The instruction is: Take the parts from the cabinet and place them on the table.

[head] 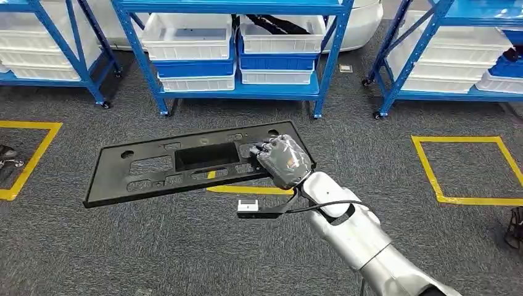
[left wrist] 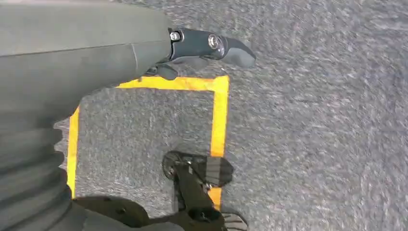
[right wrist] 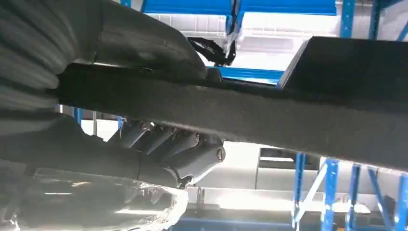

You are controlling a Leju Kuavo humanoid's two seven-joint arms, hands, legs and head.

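Observation:
My right hand (head: 283,159) grips a long flat black plastic panel (head: 154,166) by its right end and holds it level above the grey carpet. The panel has a large rectangular cutout and several smaller slots. In the right wrist view the panel's edge (right wrist: 269,113) runs across the picture, with the thumb above it and the dark fingers (right wrist: 168,144) below it. My left hand (left wrist: 211,45) hangs over the floor; its fingers lie extended with nothing in them.
Blue shelving racks (head: 237,92) with white bins (head: 185,28) and blue bins (head: 274,61) stand ahead. Yellow tape squares (head: 465,166) mark the carpet at left and right. A yellow strip (head: 250,190) lies under the panel.

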